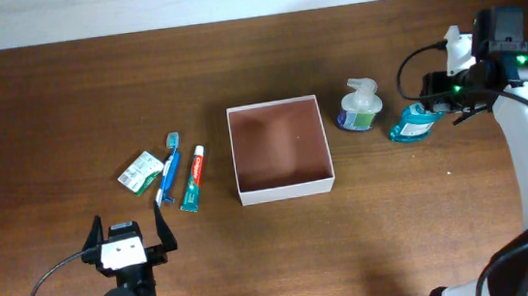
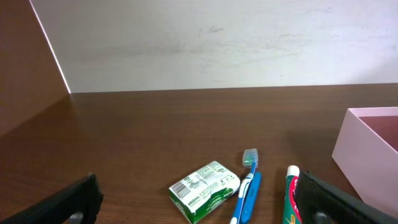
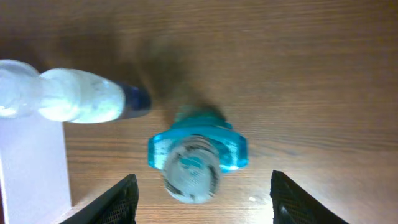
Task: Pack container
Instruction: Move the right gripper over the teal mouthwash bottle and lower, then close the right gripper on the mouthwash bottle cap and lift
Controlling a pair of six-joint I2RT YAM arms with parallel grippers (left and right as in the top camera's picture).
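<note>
Dark wooden table fills my overhead view, with the container at its centre. My right gripper hangs part open either side of the blue bottle, apart from it. My left gripper is spread, near the toothbrush.
</note>
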